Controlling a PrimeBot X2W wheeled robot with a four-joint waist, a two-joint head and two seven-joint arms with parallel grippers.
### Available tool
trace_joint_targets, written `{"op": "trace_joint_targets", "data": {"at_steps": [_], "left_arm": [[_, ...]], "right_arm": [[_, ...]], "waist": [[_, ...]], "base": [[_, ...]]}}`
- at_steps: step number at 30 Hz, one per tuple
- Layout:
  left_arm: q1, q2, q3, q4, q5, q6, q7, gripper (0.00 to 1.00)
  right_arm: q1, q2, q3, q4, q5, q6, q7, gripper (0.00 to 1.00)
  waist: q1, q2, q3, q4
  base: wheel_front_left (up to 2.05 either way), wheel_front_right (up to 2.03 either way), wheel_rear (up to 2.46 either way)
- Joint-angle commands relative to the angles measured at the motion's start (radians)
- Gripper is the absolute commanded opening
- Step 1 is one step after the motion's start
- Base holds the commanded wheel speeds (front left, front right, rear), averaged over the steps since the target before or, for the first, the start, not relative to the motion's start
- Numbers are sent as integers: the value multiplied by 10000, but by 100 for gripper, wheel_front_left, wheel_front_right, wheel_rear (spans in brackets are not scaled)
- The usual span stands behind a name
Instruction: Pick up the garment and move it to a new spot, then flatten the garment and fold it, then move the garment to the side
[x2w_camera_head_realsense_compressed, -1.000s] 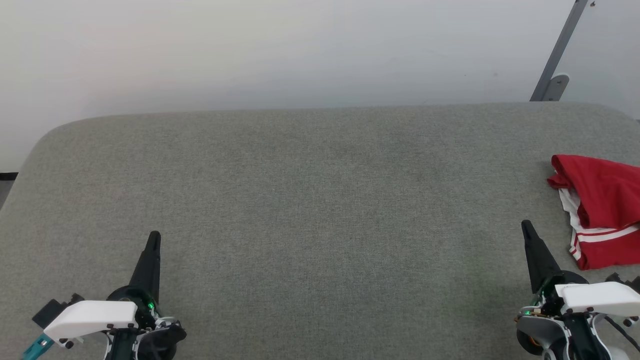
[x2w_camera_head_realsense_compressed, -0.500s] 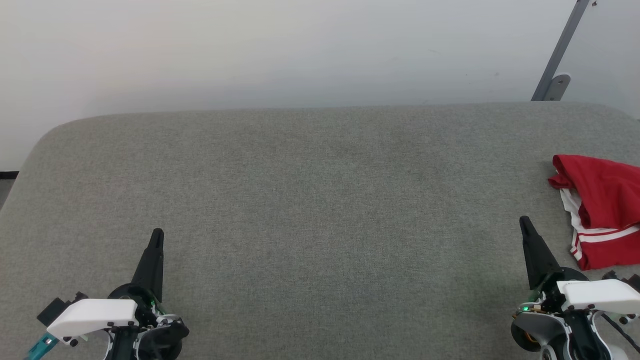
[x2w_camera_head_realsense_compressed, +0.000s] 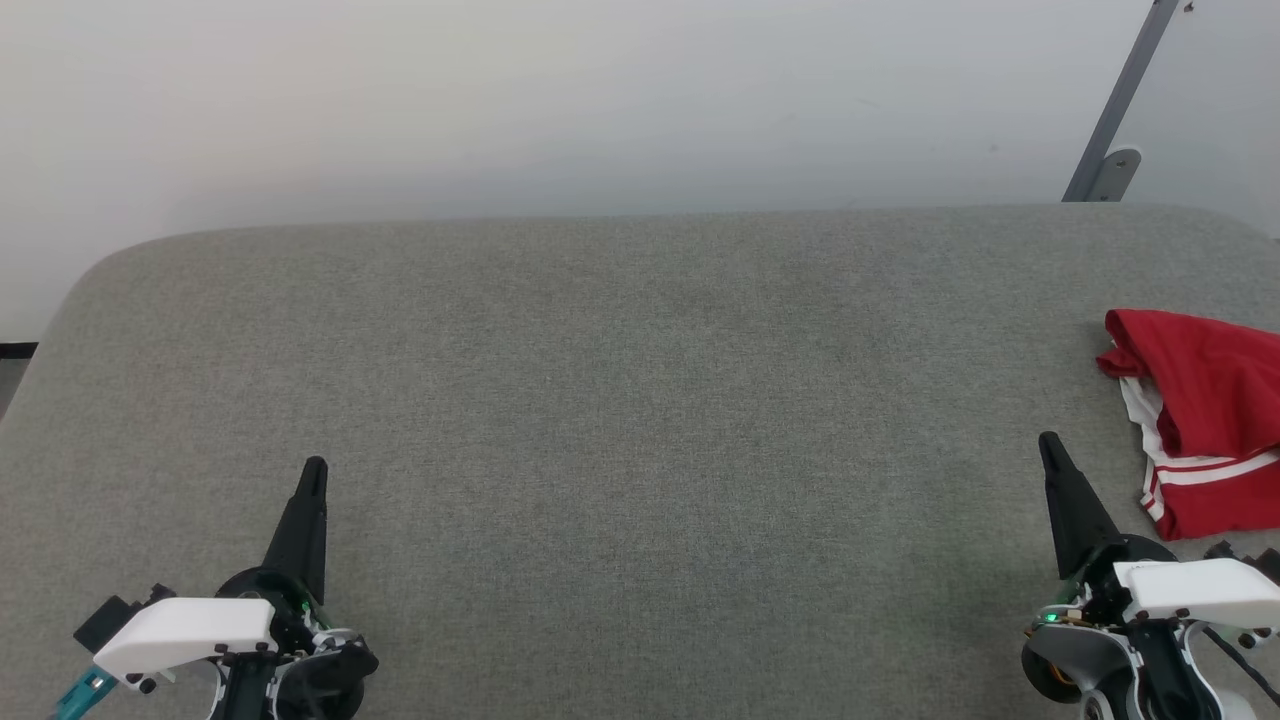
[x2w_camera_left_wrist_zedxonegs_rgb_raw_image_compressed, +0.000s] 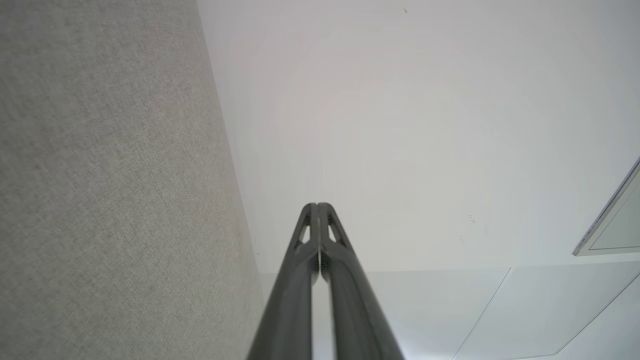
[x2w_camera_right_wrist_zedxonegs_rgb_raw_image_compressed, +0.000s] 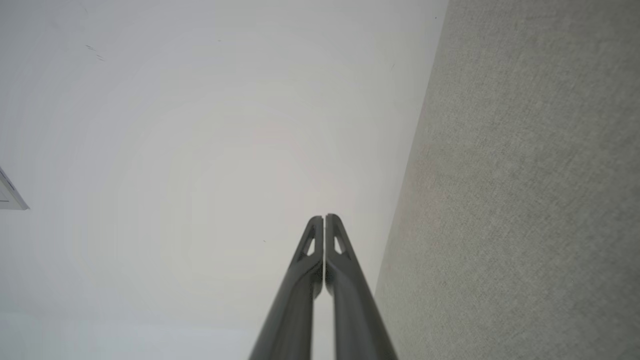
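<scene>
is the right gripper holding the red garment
No, the right gripper is shut on nothing, and the garment lies loosely folded apart from it, further right on the grey surface.

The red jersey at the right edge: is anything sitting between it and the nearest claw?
Nothing visible does. Just bare grey padded surface lies between the shut right claw and the jersey, which runs past the head view's right edge.

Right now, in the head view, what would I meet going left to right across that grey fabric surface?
Left gripper with dark shut fingers → right gripper, likewise shut → folded red jersey with white, red-striped sleeve.
</scene>
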Motion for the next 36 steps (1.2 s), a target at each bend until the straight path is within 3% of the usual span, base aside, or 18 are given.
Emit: {"op": "trace_joint_targets", "data": {"at_steps": [1,36], "left_arm": [[-123,20,-6,-5,-30,-53,33,0],[-123,21,-7,-6,-32,-53,30,0]], "right_arm": [[-34,14,-6,-21,38,0,14,0],[-34,15,-5,-21,40,0,12,0]], "waist": [[0,-1,0,0],[0,-1,0,0]], "base": [[0,0,0],[0,0,0]]}}
